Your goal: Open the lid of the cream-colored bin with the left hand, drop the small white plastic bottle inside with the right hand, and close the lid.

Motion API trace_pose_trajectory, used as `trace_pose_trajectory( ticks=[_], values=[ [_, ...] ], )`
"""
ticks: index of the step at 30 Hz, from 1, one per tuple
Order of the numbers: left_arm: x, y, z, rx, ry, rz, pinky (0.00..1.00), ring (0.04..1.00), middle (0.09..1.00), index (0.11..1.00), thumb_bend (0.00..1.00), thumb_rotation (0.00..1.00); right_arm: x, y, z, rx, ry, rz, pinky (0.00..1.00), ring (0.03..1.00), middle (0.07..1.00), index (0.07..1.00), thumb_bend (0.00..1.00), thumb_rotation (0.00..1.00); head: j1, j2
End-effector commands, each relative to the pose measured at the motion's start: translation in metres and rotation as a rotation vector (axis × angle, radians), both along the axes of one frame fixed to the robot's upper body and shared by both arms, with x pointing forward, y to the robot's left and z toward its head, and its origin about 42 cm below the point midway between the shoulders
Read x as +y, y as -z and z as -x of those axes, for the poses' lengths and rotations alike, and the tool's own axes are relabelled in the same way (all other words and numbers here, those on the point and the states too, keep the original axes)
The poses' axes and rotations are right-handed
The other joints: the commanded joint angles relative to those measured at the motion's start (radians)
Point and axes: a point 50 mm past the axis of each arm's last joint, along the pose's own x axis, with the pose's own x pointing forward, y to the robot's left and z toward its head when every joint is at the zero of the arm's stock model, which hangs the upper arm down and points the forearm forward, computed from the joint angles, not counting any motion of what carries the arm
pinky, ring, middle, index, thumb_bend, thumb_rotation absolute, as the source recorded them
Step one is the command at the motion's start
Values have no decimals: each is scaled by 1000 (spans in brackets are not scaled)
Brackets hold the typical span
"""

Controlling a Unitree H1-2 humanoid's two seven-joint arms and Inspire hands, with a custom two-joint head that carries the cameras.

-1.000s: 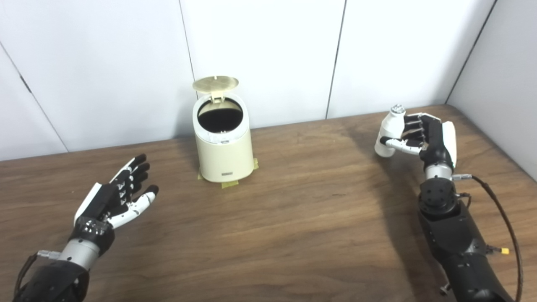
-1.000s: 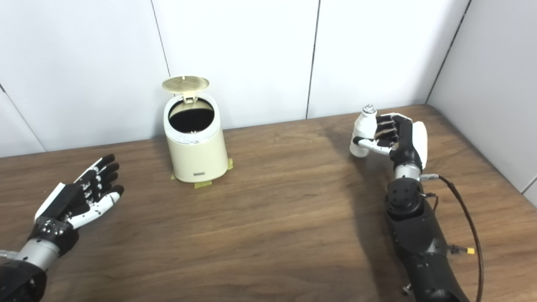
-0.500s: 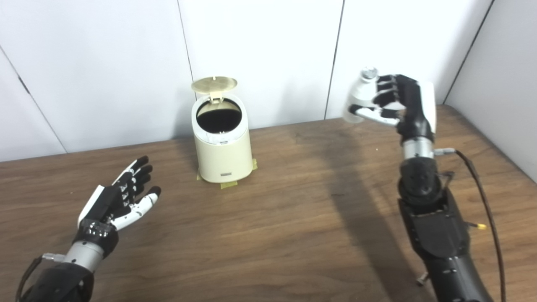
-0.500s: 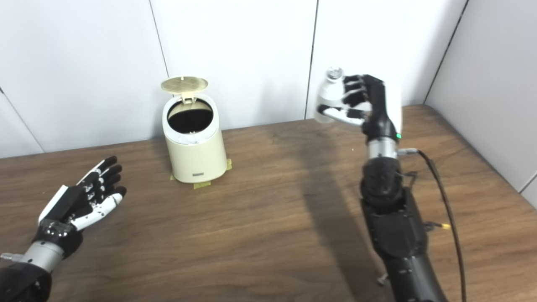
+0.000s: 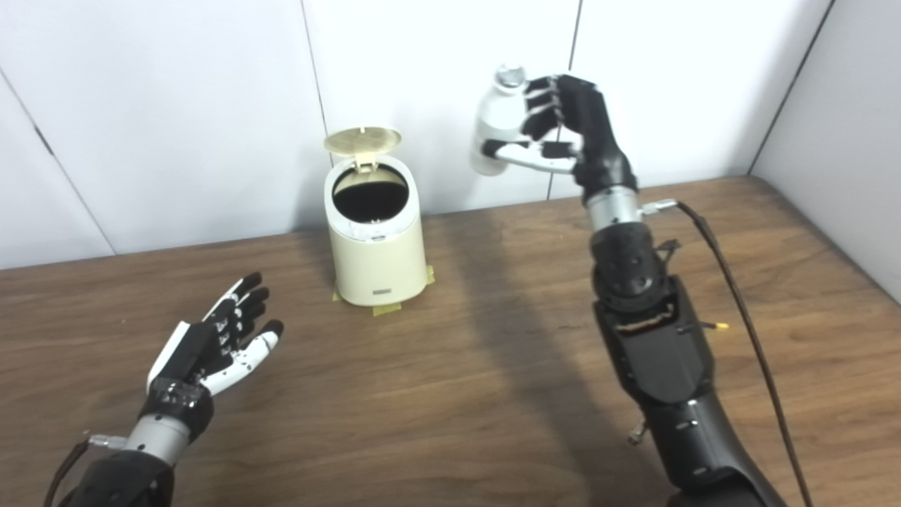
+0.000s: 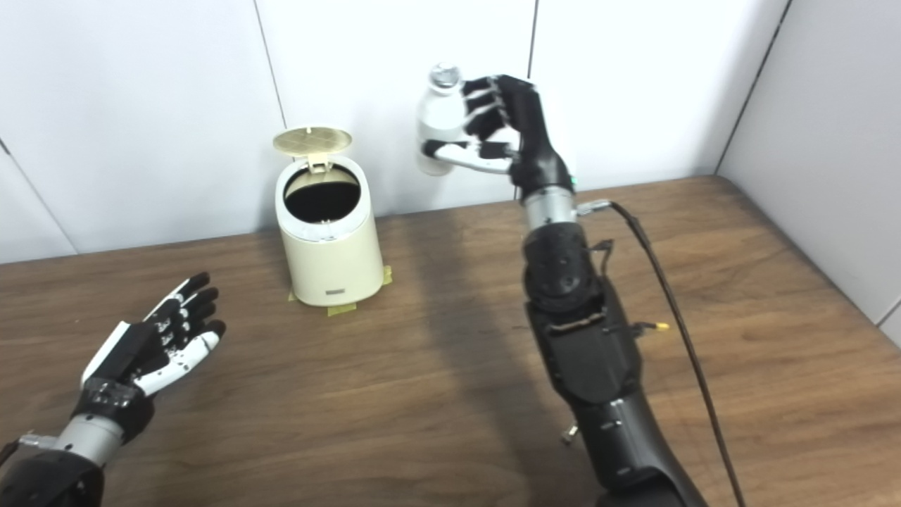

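Bottle upper centre of frame, upright, gripped in right hand fingers, right of and above bin. Lid up. Left hand lower left, open, empty. Carry left over the opening, centre it, then release low.

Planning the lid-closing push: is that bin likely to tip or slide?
Probably steady: the bin is squat, widening toward its base, with tape at its foot. The raised lid looks thin and light, so a gentle press should do.
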Motion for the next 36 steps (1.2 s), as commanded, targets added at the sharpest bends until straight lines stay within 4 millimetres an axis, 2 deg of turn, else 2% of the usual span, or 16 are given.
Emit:
trace_pose_trajectory(
  ticks=[1,8,13,19,28,36],
  values=[
    [-3,-19,-3,-79,-2,-1,1000,958,948,989,380,204,14,-35,-5,-132,-33,14,333,401,472,527,516,0,2,3],
    [-6,-17,-2,-78,-9,6,994,953,947,989,380,210,44,-38,-16,-153,-88,57,389,429,472,515,518,0,30,2],
    [-10,-16,-3,-80,-13,11,974,944,947,988,399,209,62,-37,-21,-181,-150,68,351,406,480,525,515,0,51,3],
    [-15,-17,-2,-80,-16,20,971,945,945,995,406,217,81,-30,-28,-163,-177,84,362,405,479,529,515,0,70,3],
    [-19,-17,2,-76,-26,15,967,944,943,988,407,221,89,-14,-39,-118,-220,76,360,406,468,532,515,0,100,5],
    [-23,-16,3,-76,-35,21,962,942,941,983,415,234,84,0,-53,-86,-197,77,377,412,475,510,517,0,121,2]
  ],
)
